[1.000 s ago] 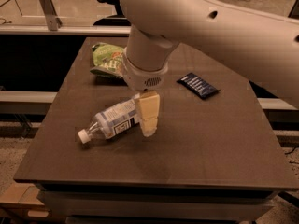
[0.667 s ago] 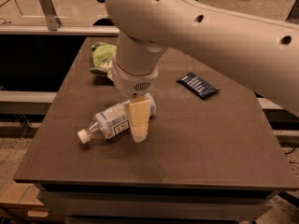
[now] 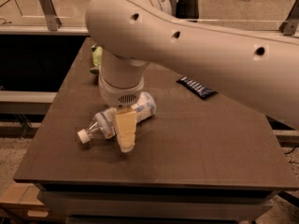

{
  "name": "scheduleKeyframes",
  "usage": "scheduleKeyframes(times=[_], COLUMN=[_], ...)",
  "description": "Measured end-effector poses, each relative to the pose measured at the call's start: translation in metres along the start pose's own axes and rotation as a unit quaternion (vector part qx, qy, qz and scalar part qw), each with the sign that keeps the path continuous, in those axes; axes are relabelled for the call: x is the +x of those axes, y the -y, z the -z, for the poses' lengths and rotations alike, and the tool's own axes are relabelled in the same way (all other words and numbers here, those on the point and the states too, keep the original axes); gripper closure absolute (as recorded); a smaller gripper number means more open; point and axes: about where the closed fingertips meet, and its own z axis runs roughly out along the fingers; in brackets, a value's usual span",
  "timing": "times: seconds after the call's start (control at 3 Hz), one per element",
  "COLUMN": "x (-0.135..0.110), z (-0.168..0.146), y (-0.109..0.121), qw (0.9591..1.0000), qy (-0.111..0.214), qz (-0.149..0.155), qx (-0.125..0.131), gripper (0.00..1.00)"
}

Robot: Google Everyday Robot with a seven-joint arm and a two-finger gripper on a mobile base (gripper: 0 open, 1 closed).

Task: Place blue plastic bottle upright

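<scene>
On the brown table, left of centre, front half:

Item 1. Gripper. Pointed down at a slight tilt, with its tan tip at or just above the tabletop, on the camera side of the bottle and across its shoulder. Only the near tan face is shown; it is not clamped on the bottle, but whether it is spread cannot be told.

Item 2. Blue plastic bottle. Laid on its side, the white cap pointing to the front left and the labelled base end to the rear right. Not yet stood up.

Item 3. Arm. White, entered from the right, filling the upper view.

Item 4. Green bag, far left, mostly hidden by the arm. Dark blue packet, right rear, well apart from the bottle.

Handling note. The hold is best taken across the straight labelled body, not the tapering shoulder, where a slip is judged likely. A light squeeze is advised, since thin plastic may buckle. The bottle should be lifted clear, turned until the cap is uppermost, and set flat on its base on bare table before release.

Change note. Against the view 0.7 s ago, the gripper is found moved left along the bottle towards the cap and slightly lower. The bottle is placed much as before. More of the green bag is covered by the arm.
</scene>
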Motion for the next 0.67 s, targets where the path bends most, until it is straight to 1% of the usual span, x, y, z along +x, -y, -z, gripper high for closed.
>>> scheduleKeyframes(times=[0.33, 0.67], x=[-0.003, -0.001], z=[-0.025, -0.035], y=[-0.004, -0.001], qw=[0.9984, 0.9955], qy=[-0.055, -0.094], qz=[-0.007, -0.005], qx=[-0.014, -0.011], gripper=[0.18, 0.41])
